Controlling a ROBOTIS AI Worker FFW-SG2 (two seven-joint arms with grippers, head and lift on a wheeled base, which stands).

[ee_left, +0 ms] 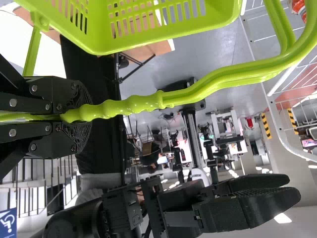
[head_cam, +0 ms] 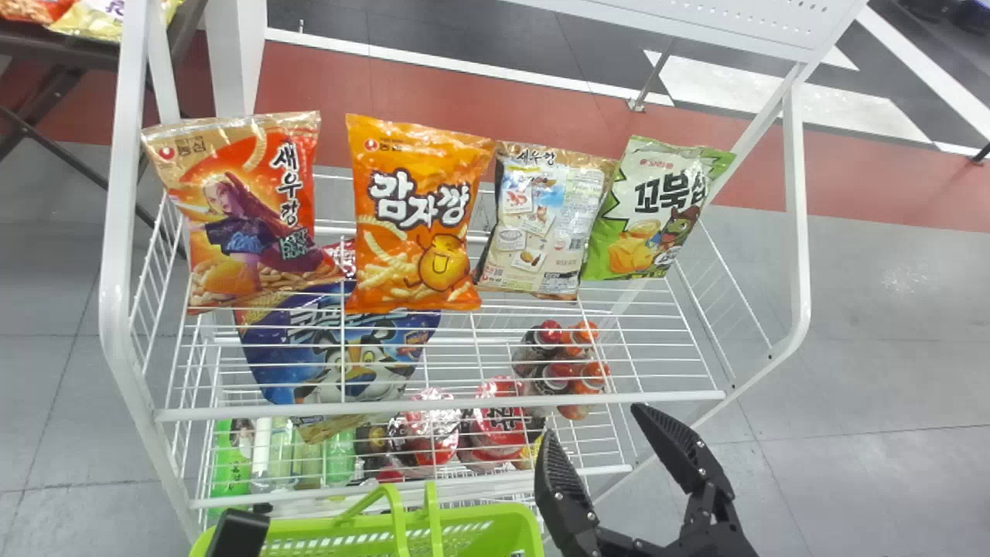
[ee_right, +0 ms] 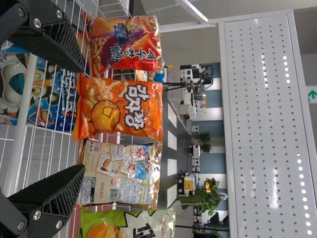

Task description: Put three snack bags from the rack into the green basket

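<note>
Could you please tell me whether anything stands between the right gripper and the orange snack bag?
Yes, one thing: a white rail runs low across the front, between the right gripper and the orange snack bag. Above that rail, nothing visible seems to block the way.

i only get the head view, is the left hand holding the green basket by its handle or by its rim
Observer: By the handle: the left wrist view shows the left hand shut on its grip, the green basket's rim apart from it.
Operator: ok and what does the other wrist camera see between the fingertips
Observer: Mostly the orange bag, plus part of the pale bag; the right hand is open.
</note>
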